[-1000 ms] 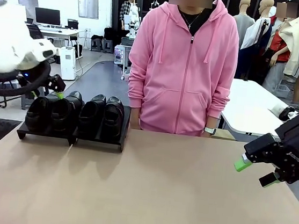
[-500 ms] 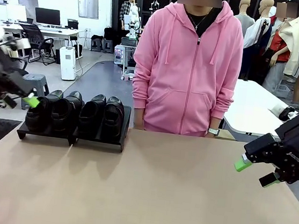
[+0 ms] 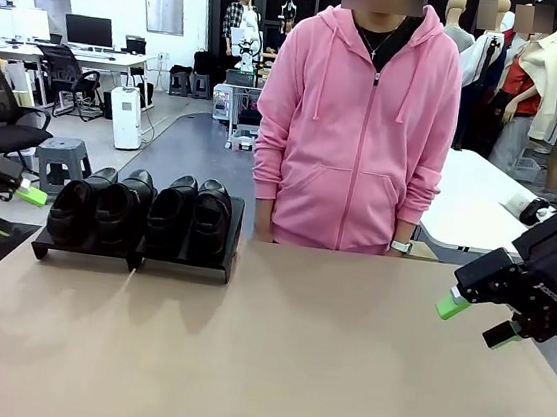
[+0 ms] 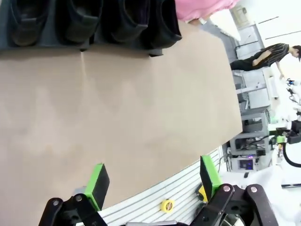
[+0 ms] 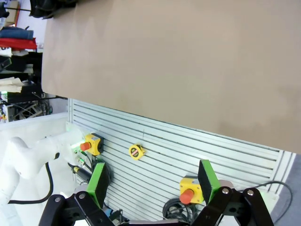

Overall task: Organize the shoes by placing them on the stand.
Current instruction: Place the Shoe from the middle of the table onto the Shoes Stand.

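Several glossy black shoes (image 3: 170,211) stand side by side, heels toward me, on the low black stand (image 3: 132,253) at the table's far left. My left gripper (image 3: 13,212) hangs open just off the table's left edge, apart from the leftmost shoe (image 3: 72,210), with nothing between its green pads. From the left wrist view the shoes (image 4: 124,21) line the top edge on the stand (image 4: 47,46), far beyond my left gripper (image 4: 154,181). My right gripper (image 3: 477,322) hovers open and empty over the table's right edge; its wrist view has my right gripper (image 5: 151,181) over the slatted base.
A person in a pink hoodie (image 3: 358,127) stands at the far side, hands down. Bare tan tabletop (image 3: 281,360) spans the middle. Below the table's near edge lie a yellow tape measure (image 5: 136,150) and red stop buttons (image 5: 188,193). A white table (image 3: 471,200) stands behind.
My left arm has pulled back from the shoes, leftward and down, to the table's left edge. The person has shifted slightly right. The right arm has not moved.
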`<state>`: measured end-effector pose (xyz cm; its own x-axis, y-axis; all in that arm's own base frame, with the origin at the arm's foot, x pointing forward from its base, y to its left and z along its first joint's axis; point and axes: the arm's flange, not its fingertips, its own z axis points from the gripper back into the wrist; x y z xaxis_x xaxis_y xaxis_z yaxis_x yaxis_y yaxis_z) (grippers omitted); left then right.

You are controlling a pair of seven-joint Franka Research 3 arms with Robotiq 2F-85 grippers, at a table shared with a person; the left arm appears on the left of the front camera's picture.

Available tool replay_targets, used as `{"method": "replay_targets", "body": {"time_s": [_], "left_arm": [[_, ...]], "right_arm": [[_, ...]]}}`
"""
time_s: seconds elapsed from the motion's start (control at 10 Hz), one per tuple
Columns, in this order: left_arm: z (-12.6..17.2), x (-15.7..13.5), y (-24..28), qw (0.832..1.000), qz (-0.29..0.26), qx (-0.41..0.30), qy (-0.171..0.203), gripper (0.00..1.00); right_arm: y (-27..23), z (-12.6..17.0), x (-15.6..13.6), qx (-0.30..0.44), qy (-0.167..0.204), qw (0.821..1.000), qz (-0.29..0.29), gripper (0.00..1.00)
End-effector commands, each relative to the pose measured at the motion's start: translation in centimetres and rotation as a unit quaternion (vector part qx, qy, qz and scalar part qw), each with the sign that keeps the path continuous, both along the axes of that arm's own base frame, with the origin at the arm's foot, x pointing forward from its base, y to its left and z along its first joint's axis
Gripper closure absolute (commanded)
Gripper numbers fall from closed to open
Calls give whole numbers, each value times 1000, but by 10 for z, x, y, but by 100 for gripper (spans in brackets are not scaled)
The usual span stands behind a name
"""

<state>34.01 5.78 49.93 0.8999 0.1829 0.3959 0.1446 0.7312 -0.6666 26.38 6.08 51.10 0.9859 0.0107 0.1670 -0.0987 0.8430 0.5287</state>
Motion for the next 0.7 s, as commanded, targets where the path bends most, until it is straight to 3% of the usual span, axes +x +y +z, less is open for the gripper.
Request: {"method": "replay_targets", "body": {"time_s": [0.0, 0.6], "left_arm": [[19, -14, 2, 1000, -9, 13, -26, 0], [19, -14, 2, 1000, -9, 13, -26, 0]], "right_arm": [[-1, 1, 4, 12, -11, 1000, 10, 0], [-1, 1, 4, 12, -11, 1000, 10, 0]]}}
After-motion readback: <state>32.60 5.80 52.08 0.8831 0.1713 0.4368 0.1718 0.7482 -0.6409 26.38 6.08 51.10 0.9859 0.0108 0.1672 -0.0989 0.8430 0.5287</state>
